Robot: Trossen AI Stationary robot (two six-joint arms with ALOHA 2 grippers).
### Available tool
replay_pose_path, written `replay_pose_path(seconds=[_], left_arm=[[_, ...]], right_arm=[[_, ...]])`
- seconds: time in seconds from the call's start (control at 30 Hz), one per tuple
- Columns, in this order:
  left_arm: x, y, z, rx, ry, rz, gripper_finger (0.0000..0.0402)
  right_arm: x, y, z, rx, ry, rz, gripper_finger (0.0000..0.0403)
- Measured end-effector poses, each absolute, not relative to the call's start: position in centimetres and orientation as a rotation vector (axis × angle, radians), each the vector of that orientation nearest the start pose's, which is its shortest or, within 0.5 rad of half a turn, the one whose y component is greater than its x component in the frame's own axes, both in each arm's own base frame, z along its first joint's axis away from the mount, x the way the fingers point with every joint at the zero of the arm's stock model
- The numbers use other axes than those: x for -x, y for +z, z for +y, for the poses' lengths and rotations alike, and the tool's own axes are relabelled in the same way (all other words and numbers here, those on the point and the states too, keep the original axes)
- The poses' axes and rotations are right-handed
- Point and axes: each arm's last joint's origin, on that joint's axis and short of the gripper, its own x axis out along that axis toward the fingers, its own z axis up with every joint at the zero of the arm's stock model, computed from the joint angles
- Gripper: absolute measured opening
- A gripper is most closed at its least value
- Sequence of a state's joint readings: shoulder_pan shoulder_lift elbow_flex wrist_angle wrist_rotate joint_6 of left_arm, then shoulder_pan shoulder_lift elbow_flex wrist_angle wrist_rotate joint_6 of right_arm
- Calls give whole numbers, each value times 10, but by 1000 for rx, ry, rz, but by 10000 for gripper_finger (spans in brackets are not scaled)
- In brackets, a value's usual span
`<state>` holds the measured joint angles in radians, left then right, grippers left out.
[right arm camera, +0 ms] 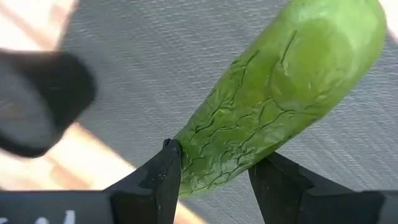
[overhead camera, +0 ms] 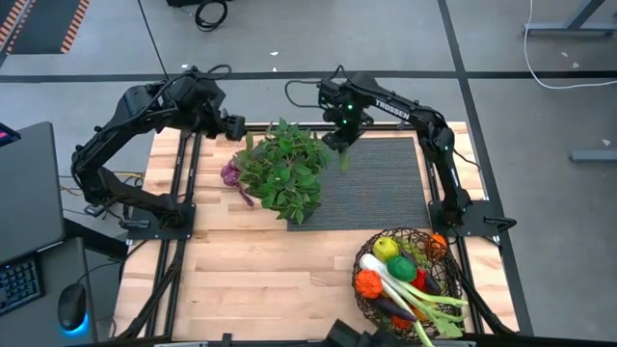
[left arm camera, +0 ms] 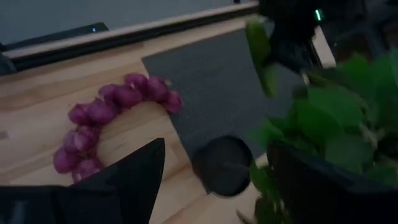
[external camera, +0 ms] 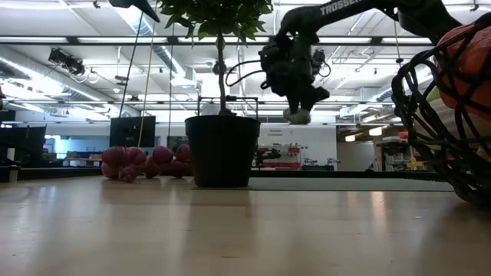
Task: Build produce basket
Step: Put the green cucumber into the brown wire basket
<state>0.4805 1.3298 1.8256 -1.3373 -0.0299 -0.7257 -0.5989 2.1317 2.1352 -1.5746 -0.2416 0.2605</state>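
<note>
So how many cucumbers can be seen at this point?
1 for certain: the cucumber held in the right tool, lifted over the black mat beside the potted plant. The basket holds mixed produce, so more could be hidden there.

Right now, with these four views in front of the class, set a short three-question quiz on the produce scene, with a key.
1. True or false: the right hand holds a green cucumber.
2. Where do the purple grapes lie?
A. in the basket
B. on the wooden table beside the potted plant
C. on the black mat
3. Fill in: the left hand is ____ and holds nothing.

Key: 1 true; 2 B; 3 open.
</note>
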Motion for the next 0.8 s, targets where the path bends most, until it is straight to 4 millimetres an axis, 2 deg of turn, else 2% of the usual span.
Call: replay_pose_path(seconds=[0.1,0.27,0.57,0.8], left_arm=[[-186,456,106,841,782,608,288],[-197,455,121,806,761,576,288],[-226,441,152,746,620,595,288],[-231,432,169,665,578,636,288]], right_arm=[[-347,298,-207,-875,-397,1390,179],[-350,323,-175,-905,-337,1346,179],[-354,347,-123,-980,-372,1323,179],[-359,358,-78,-1101,-448,1329,179]])
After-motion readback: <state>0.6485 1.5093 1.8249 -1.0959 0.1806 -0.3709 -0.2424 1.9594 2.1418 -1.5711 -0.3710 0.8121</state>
